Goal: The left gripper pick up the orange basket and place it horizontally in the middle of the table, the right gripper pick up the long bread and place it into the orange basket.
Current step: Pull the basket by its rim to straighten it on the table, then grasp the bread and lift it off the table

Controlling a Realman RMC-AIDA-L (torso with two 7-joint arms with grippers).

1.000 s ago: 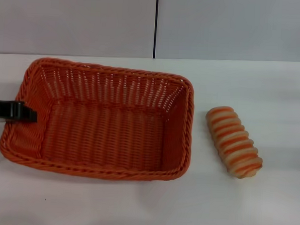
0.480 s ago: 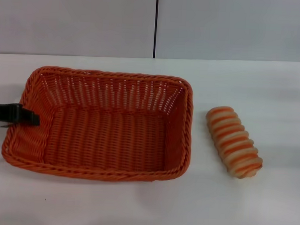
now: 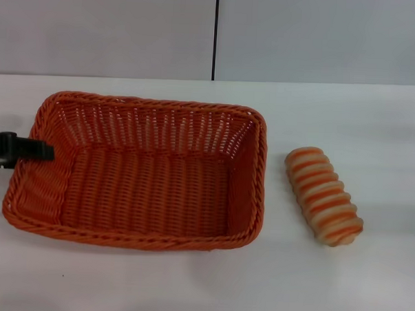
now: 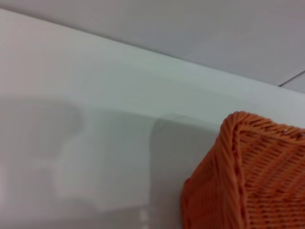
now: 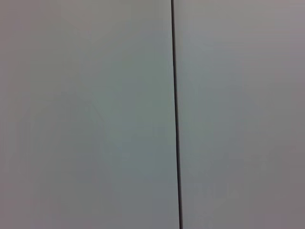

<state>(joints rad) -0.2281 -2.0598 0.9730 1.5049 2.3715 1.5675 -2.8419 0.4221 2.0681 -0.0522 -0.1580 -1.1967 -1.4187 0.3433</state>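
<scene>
Your left gripper [image 3: 30, 150] sits at the left rim of the orange basket [image 3: 141, 173]; it is opening to let go of the weave. Over the last second the basket has swung from skewed to lying level, long side across the table [image 3: 339, 285], flat on the surface a little left of centre. The gripper has stayed at about the same height while opening. The placing step looks nearly finished. The long bread [image 3: 323, 196] lies untouched on the table, right of the basket and apart from it. Your right gripper is not in view; its camera faces a blank wall, so it is probably parked.
</scene>
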